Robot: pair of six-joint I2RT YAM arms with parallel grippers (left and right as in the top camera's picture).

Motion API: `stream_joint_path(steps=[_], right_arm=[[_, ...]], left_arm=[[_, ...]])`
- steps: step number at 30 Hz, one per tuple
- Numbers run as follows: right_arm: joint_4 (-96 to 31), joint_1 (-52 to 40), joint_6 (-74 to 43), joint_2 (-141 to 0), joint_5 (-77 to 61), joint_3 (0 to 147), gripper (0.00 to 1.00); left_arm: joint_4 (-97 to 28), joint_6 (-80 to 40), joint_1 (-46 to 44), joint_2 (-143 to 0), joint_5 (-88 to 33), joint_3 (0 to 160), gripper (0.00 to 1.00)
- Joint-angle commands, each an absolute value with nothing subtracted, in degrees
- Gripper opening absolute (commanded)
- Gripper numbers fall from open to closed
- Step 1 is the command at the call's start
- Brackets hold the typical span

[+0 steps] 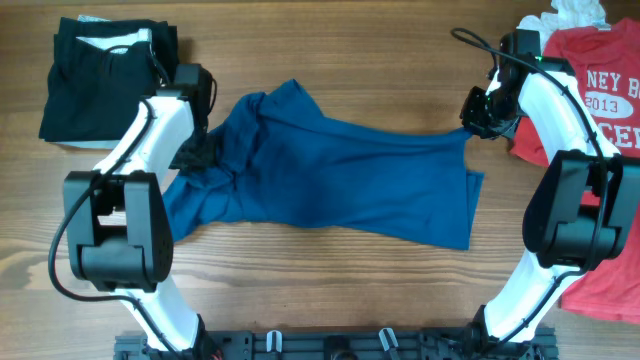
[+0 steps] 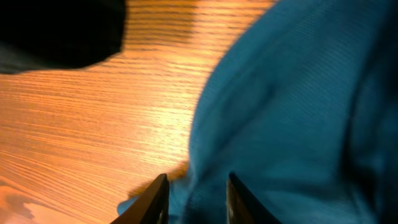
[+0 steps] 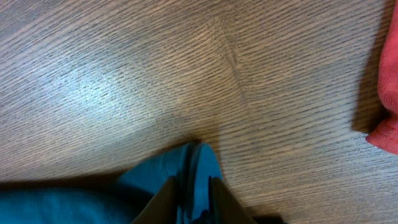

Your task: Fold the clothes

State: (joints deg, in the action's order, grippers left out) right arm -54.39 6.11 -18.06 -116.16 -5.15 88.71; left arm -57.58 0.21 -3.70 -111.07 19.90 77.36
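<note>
Blue shirt (image 1: 340, 180) stretched across wooden worktop (image 1: 330, 60).
Corner clamped in right pincer (image 3: 193, 183); bunched edge between parted tips of left pincer (image 2: 197, 180); bare wood ahead of both.

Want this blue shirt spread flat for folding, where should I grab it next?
Probably pinch the blue shirt at its free lower right corner, coming in from the right: it lies flat on bare table, away from the bunched left end.

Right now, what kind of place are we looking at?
Likely a robot test bench for clothes folding, not a home: left arm and right arm mounted at one edge of a wooden table, a blue shirt spread between them, black clothes and a red T-shirt at the sides.
</note>
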Motion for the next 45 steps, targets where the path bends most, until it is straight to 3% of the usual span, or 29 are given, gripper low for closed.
stream_joint_path(steps=[1, 8, 18, 28, 45], right_arm=[[-54.43, 6.35, -17.54, -116.05, -6.04, 89.36, 0.18], [-54.61, 6.35, -17.56, -116.05, -6.04, 89.36, 0.18], [-54.63, 6.35, -17.54, -116.05, -6.04, 89.34, 0.18], [-54.68, 6.35, -17.34, -116.05, -6.04, 89.36, 0.18], [-54.00, 6.35, -16.69, -116.05, -6.04, 89.36, 0.18]], left_arm=[[-57.54, -1.89, -8.23, -107.44, 20.08, 78.08, 0.30], [-53.08, 2.74, -16.49, -102.50, 20.56, 77.71, 0.31], [-48.58, 15.79, -17.06, -107.70, 12.34, 75.05, 0.29], [-48.42, 19.31, -19.64, -108.25, 12.03, 73.06, 0.45], [-49.23, 16.03, -16.47, -110.74, 14.83, 73.06, 0.57]])
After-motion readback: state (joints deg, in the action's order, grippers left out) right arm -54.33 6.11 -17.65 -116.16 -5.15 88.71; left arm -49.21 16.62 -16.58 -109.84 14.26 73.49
